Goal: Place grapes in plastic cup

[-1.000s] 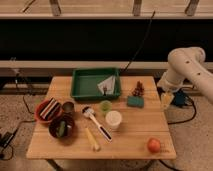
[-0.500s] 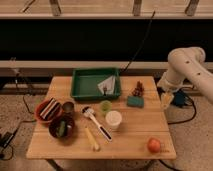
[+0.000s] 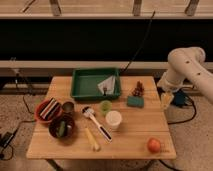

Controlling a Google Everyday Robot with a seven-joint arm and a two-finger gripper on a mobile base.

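- We see the gripper [image 3: 166, 100] at the right of the frame, hanging just past the right edge of the wooden table [image 3: 145, 127]; its pale fingers stand spread wide and grip no object.
- The white arm [image 3: 187, 65] bends down to it from the upper right of the frame.
- The grapes [image 3: 138, 89], 1 small dark bunch, lie on the table right of centre, just right of the green tray [image 3: 76, 85] and just above a teal sponge [image 3: 135, 101]. They are well left of the gripper and not touched by it.
- The plastic cup [image 3: 105, 106], small and light green, stands upright near the middle of the frame, just below the tray's front edge and to the lower left of the grapes, apart from them.
- 1 larger white cup [image 3: 113, 120] stands just below and right of the green cup.
- 1 white folded item [image 3: 106, 86] rests in the tray's right part.
- On the left we see a metal cup [image 3: 68, 107] between a red bowl [image 3: 40, 114] and a dark bowl [image 3: 53, 127].
- 1 orange fruit [image 3: 154, 145] sits near the table's lower right corner.
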